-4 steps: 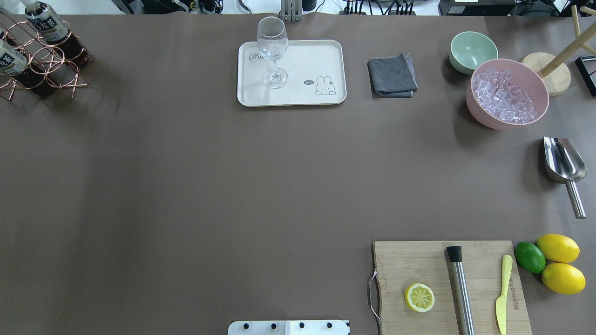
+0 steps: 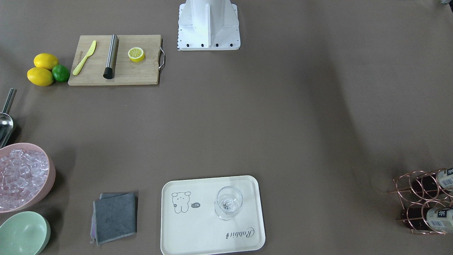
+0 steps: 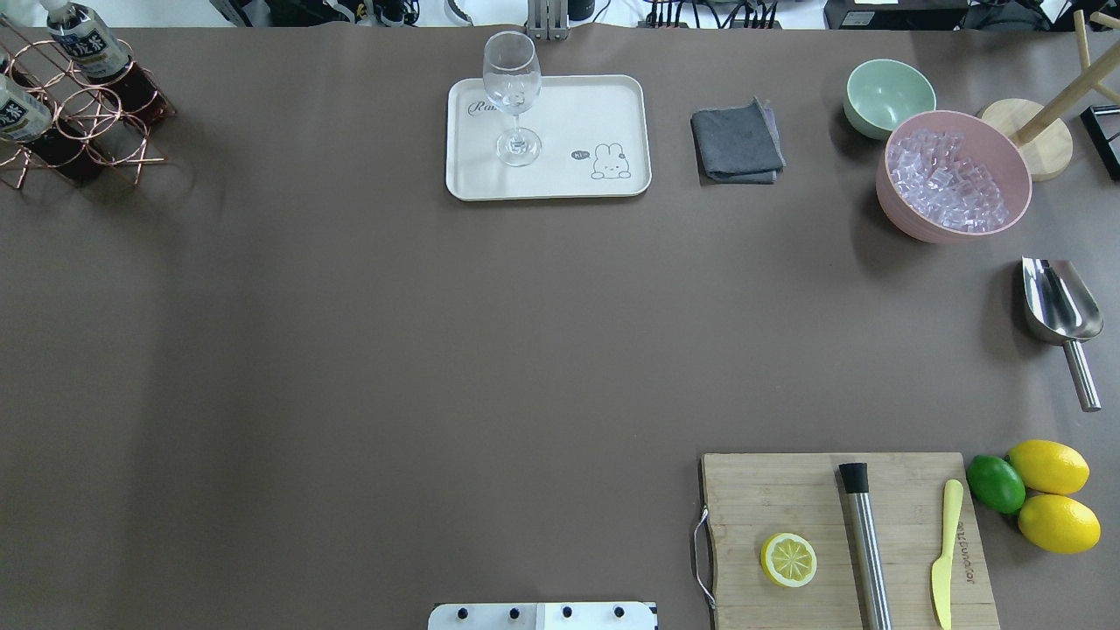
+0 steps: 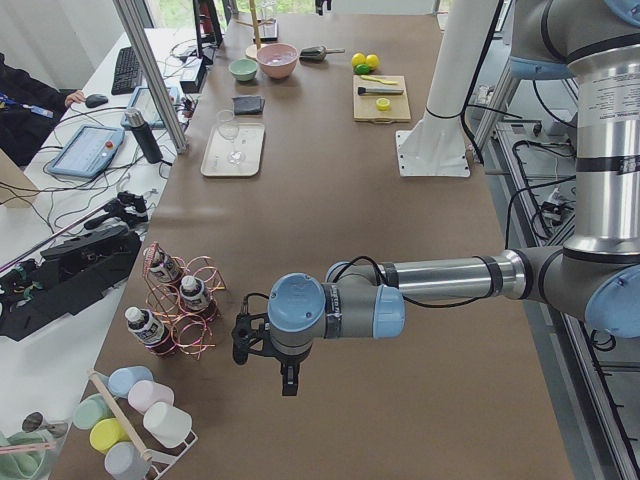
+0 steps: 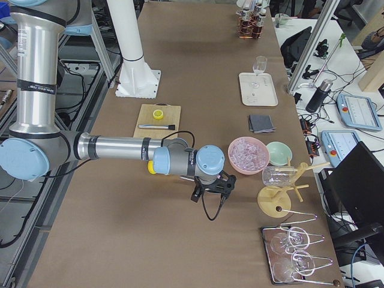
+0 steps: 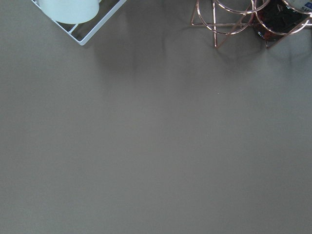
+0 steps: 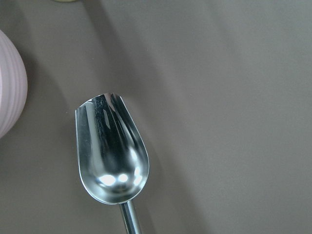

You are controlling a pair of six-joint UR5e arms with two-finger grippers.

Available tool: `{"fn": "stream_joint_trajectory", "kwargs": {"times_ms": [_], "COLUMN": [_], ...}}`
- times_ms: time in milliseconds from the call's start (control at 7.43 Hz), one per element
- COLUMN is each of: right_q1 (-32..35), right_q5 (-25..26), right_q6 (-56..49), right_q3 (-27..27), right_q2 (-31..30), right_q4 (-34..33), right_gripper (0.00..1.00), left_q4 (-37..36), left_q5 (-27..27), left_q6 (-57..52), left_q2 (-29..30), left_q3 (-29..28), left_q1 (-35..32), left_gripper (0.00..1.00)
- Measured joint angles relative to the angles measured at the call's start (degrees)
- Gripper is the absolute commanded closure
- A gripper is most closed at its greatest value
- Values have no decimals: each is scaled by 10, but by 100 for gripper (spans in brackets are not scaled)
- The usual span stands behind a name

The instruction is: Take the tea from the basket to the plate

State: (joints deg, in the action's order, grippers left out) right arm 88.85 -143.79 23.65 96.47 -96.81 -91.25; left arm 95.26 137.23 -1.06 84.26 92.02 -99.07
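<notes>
Two tea bottles (image 3: 83, 39) (image 3: 17, 109) lean in the copper wire basket (image 3: 87, 114) at the table's far left corner; the exterior left view shows three bottles (image 4: 195, 295) in the basket (image 4: 205, 320). The cream plate (image 3: 577, 114) lies at the far middle with an empty wine glass (image 3: 512, 96) on it. My left gripper (image 4: 287, 380) hangs over bare table just short of the basket; it is open. My right gripper (image 5: 211, 193) hovers near the pink bowl, open. The left wrist view shows the basket's feet (image 6: 234, 19).
A grey cloth (image 3: 737, 144), green bowl (image 3: 888, 96), pink bowl of ice (image 3: 954, 175) and steel scoop (image 3: 1059, 306) sit at the right. A cutting board (image 3: 787, 499) with a lemon half, muddler and knife is near right. A cup rack (image 4: 130, 420) stands beside the basket.
</notes>
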Motion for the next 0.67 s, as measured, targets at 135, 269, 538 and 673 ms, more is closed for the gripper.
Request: {"fn": "stream_joint_trajectory", "kwargs": {"times_ms": [135, 269, 538, 673], "right_q1": [0, 0, 0, 0], "right_q5": [0, 0, 0, -1], "right_q6": [0, 0, 0, 0], "right_q3": [1, 3, 3, 3], "right_q2": [-1, -1, -1, -1], "right_q4": [0, 0, 0, 0], "right_gripper": [0, 0, 0, 0], "left_q4": [0, -1, 0, 0], "left_q5": [-1, -2, -4, -4], "left_q6": [0, 0, 0, 0], "left_q2": [2, 2, 1, 1], "left_q3": [0, 0, 1, 0], "left_q1": [-1, -1, 0, 0], "left_gripper": [3, 3, 3, 3]}}
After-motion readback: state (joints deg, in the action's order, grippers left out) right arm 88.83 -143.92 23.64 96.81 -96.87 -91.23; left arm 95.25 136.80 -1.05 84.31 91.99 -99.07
